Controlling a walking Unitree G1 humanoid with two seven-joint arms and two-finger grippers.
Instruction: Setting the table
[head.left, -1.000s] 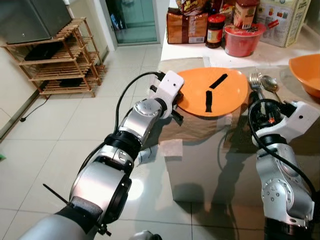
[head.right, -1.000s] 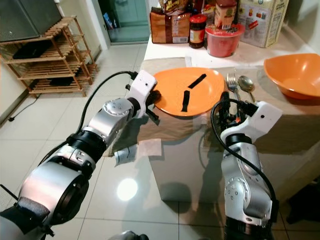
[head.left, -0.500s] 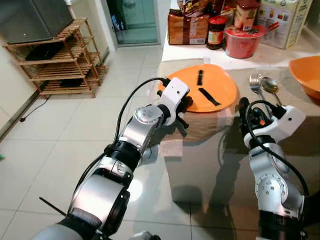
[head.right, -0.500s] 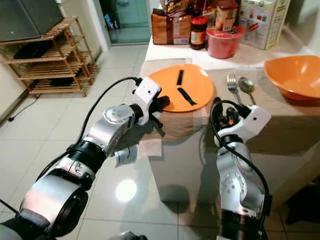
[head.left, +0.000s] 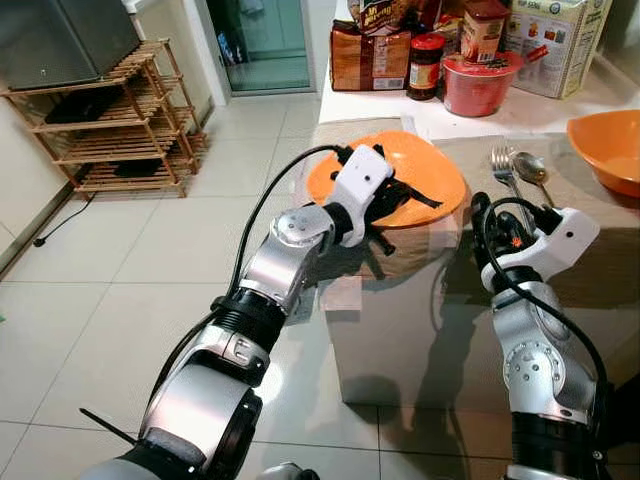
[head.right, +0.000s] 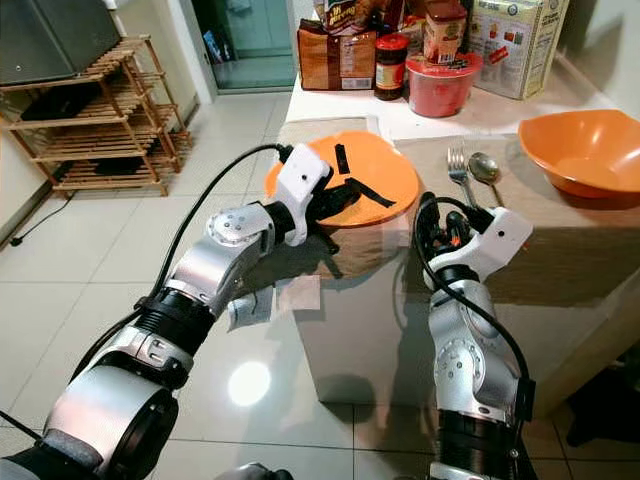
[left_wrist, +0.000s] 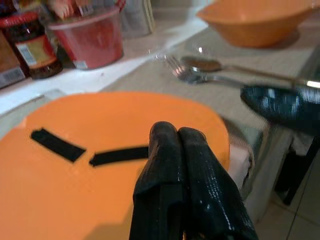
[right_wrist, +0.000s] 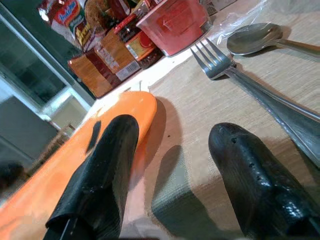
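Plate (head.right: 372, 180): orange, marked with two black strips, lying at the table's near-left corner on the beige cloth (head.right: 560, 225).
Left gripper (left_wrist: 183, 150): over the plate's near-left part, its two black fingers pressed together; from the wrist view nothing seems caught between them.
Right gripper (right_wrist: 175, 165): low over the cloth between plate and cutlery, fingers spread wide and empty.
Fork (head.right: 461, 170) and spoon (head.right: 488, 170): side by side, just right of the plate.
Bowl (head.right: 580, 150): orange, farther right.
Groceries: red tub (head.right: 440, 85), jar (head.right: 390, 62), bread bag (head.right: 335, 55) and carton (head.right: 515, 45) along the table's back.
Step, likely: settling the plate squarely; push slowly and flat, keeping it off the edge and clear of the fork.
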